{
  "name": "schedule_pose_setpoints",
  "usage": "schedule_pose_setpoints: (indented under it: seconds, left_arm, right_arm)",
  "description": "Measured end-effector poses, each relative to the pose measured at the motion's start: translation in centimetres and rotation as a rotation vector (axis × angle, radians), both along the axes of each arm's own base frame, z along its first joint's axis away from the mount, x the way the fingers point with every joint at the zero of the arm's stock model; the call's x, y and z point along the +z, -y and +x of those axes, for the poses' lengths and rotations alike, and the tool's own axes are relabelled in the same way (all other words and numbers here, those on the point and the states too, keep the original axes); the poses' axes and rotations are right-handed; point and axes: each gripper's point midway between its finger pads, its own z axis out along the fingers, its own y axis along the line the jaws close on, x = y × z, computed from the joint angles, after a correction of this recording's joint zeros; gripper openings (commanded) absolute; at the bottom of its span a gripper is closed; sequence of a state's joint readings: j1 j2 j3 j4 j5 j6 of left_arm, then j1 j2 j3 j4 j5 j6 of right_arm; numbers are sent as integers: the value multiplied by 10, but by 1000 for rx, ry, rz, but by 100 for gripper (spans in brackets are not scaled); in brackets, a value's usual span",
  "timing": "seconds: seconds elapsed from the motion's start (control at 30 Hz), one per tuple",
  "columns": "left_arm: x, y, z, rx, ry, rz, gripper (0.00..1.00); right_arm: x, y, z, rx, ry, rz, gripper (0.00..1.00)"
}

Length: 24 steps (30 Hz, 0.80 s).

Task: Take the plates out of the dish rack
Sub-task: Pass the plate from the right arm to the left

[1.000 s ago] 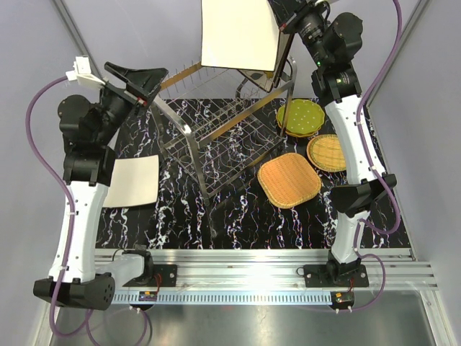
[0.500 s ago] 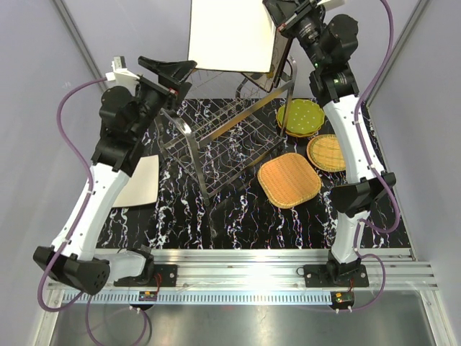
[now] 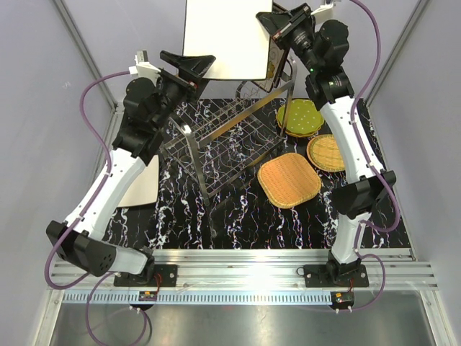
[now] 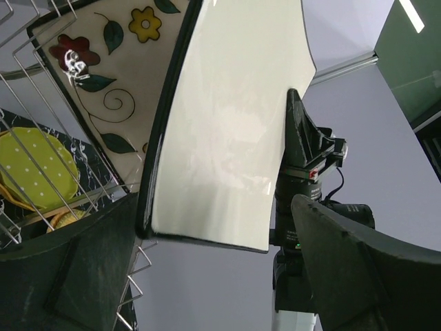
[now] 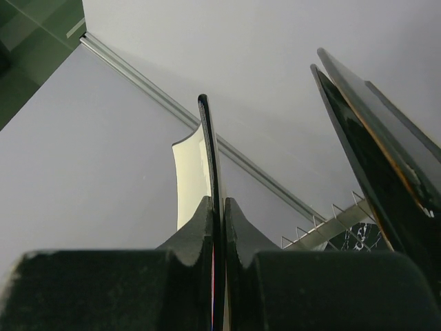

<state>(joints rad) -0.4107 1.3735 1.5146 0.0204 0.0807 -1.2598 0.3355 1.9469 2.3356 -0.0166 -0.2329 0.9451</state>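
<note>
A cream square plate (image 3: 223, 36) is held high above the far side of the dish rack (image 3: 230, 137), clear of the wires. It is clamped at its right edge by the right end effector (image 3: 277, 21), whose fingers are pressed flat on both faces of the rim. The plate is carried on edge, almost upright, with its broad cream face turned toward the near left and its dark-rimmed lower edge running roughly left to right. In the right wrist view it is seen edge-on, as a thin dark line rising from between the closed fingers.

The left end effector (image 3: 189, 63) is raised at the far left corner of the rack with its fingers spread wide. In the left wrist view the plate's lower edge is framed between them; contact cannot be made out.

A flower-patterned plate (image 4: 110, 76) stands on edge in the far right of the rack, leaning. On the marbled black surface (image 3: 245, 216), a green dotted plate (image 3: 299, 117) and two wicker plates (image 3: 288, 180) lie flat to the right of the rack, and another cream plate (image 3: 144, 184) lies flat to the left, partly under the left arm.

A small label (image 4: 313, 174) on the right wrist is too small to be read.
</note>
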Motion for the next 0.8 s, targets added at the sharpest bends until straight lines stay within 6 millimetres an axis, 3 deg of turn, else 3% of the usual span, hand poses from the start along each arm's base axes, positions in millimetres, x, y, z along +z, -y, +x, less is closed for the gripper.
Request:
schedule_pose_setpoints:
  seconds: [0.1,0.13,0.27,0.4,0.43,0.57,0.67,0.8]
  left_arm:
    - [6,2,0,2,23,-12,85]
    - [9,3,1,4,33,-17,78]
    - [22,7,-3,4,76,-41,72]
    - [26,6,-2,19,92,-52,46]
    - [25,5,0,25,92,-52,31]
    - [23,3,2,41,93,-55,2]
    - [34,1,-1,44,118,-89,0]
    - [39,-1,-5,46,130,-91,0]
  right_arm:
    - [-4,-2,-2,10,-23,4,0]
    - [-5,-3,-3,13,-28,6,0]
    - [-4,-9,-9,31,-39,17,0]
    - [-3,-16,-14,47,-45,37,0]
    - [-1,-16,-15,48,-41,45,0]
    - [6,-14,-19,50,-26,70,0]
    - [10,-13,-20,52,-27,101,0]
    - [15,-13,-25,58,-8,114,16]
